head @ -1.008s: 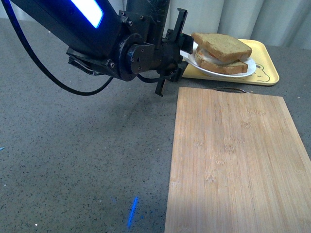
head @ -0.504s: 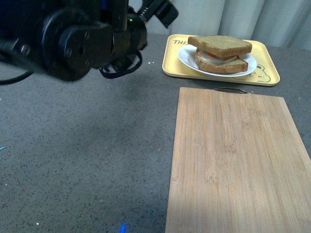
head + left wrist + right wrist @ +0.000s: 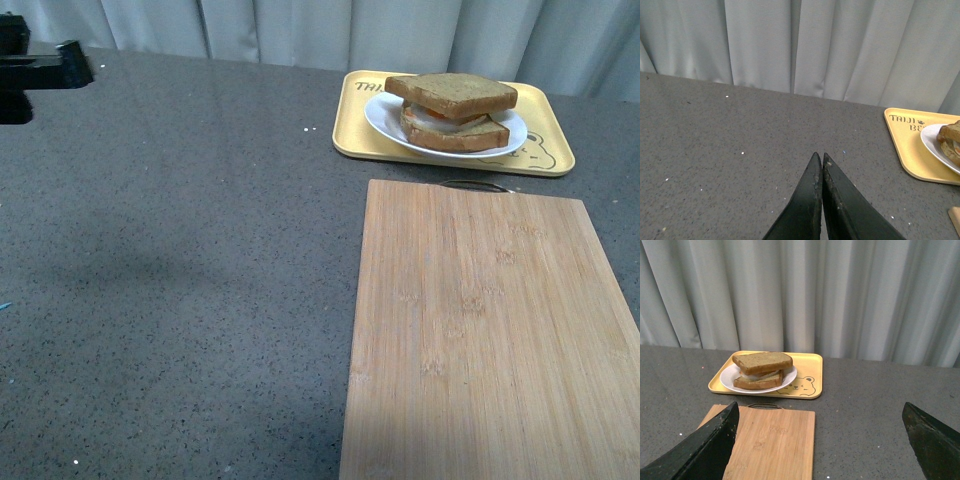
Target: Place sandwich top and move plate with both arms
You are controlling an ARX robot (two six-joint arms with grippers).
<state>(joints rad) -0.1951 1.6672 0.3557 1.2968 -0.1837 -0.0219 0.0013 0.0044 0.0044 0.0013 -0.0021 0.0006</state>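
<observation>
Front view: brown speckled bread slice, the sandwich top (image 3: 452, 94), sits on the stacked sandwich on the small round white plate (image 3: 385, 122), inside the yellow rectangular tray (image 3: 352, 135) beyond the bamboo cutting board (image 3: 480, 330). Left arm's black part (image 3: 35, 72) at far left edge.
Left wrist view: left gripper (image 3: 819, 162) jaws pressed together, empty, above grey table (image 3: 730, 145).
Right wrist view: right gripper (image 3: 820, 432) jaws spread wide, empty, facing tray.

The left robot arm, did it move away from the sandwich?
Yes. The left hand was by the plate on the yellow tray a second ago; now it sits far left, shut and empty.
</observation>
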